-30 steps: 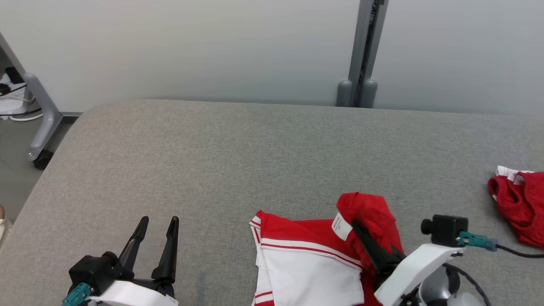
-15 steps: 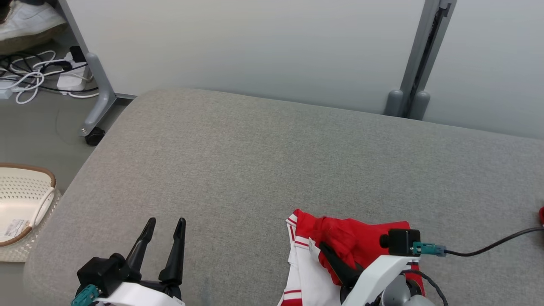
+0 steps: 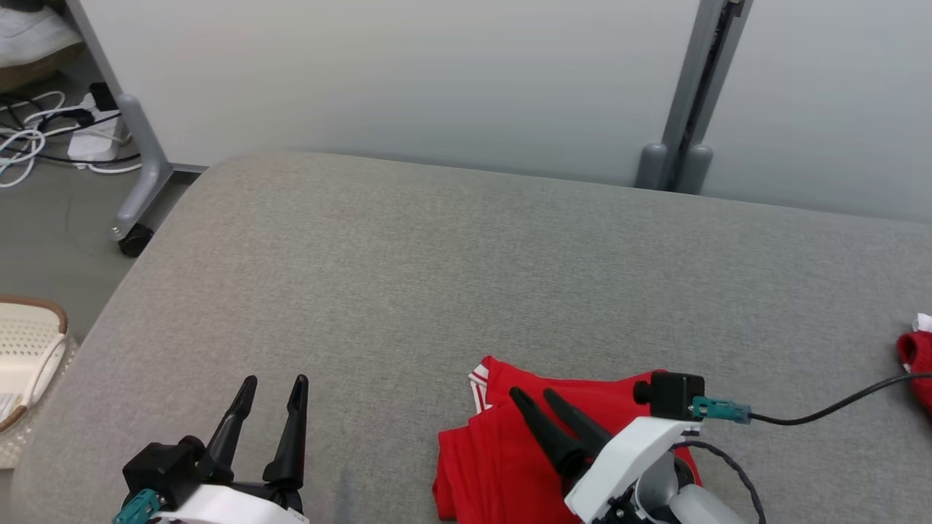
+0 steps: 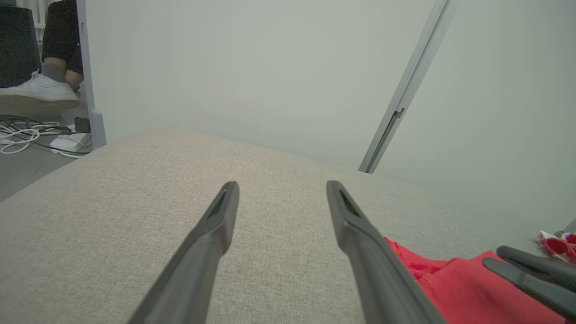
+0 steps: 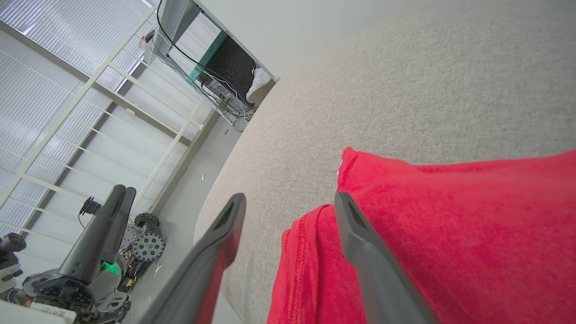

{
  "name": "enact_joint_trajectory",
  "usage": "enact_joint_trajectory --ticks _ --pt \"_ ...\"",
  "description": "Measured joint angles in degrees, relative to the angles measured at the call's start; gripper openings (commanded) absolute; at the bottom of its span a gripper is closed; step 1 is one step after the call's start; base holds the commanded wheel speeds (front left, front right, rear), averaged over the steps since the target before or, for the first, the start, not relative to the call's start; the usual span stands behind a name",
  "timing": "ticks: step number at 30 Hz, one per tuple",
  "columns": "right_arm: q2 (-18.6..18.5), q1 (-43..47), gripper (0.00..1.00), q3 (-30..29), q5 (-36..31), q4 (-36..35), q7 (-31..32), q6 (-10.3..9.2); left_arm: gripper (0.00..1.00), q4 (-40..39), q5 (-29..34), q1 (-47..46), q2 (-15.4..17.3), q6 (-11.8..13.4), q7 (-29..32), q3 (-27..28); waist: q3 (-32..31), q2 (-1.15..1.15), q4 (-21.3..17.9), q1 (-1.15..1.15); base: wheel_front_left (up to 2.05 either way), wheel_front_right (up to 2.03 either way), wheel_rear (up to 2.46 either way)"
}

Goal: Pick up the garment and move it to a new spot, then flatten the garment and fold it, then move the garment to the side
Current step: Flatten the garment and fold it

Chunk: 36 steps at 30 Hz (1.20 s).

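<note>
Right gripper (image 3: 531, 393) spread apart, empty, over red garment (image 3: 480, 466); left gripper (image 3: 275, 380) parted, empty, well left of garment.

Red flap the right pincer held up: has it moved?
Yes. Against the grey post, the red flap has swung leftward and down, now lying flat on the garment; the right pincer stands open above it.

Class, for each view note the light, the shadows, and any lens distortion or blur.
Head view: soft, even light, no hard shadows on the grey surface, and the garment is sharp. Left wrist view: wide-angle stretch, the post leans and the left gripper looms large. Right wrist view: the scene is tilted, the blinds are bright at upper left, and the right gripper looks slightly soft.
</note>
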Motion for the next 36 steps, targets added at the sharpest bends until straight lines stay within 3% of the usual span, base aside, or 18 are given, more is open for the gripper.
enact_joint_trajectory --ticks 4,9,18,30,36 --pt "-0.15 0.04 1.00 -3.23 -0.88 -3.22 -1.66 0.00 1.00 -0.36 0.44 0.05 -0.20 -0.08 0.00 0.63 0.01 0.00 -1.68 0.00 0.00 0.00 0.00" --pt "-4.16 2.13 1.00 -11.11 -6.08 -7.68 -3.87 0.00 1.00 -1.16 0.94 0.41 -0.77 -0.23 0.00 1.60 -0.05 0.00 -4.54 0.00 0.00 0.00 0.00" --pt "-6.31 8.36 1.00 -22.49 -19.63 -15.14 -7.27 0.00 1.00 -4.16 2.57 0.69 -1.62 -0.30 0.00 5.43 0.31 0.00 -7.39 0.00 0.00 0.00 0.00" --pt "-3.78 14.37 1.00 -32.98 -39.40 -18.49 -13.59 0.01 1.00 -7.77 6.16 1.73 -2.91 -0.49 0.00 10.90 0.80 0.00 -7.80 0.00 0.00 0.00 0.00" --pt "-1.57 16.57 1.00 -34.29 -42.77 -16.56 -14.13 0.01 1.00 -7.95 8.76 2.70 -3.56 -0.60 0.00 11.65 0.96 0.00 -7.75 0.00 0.00 0.00 0.00"
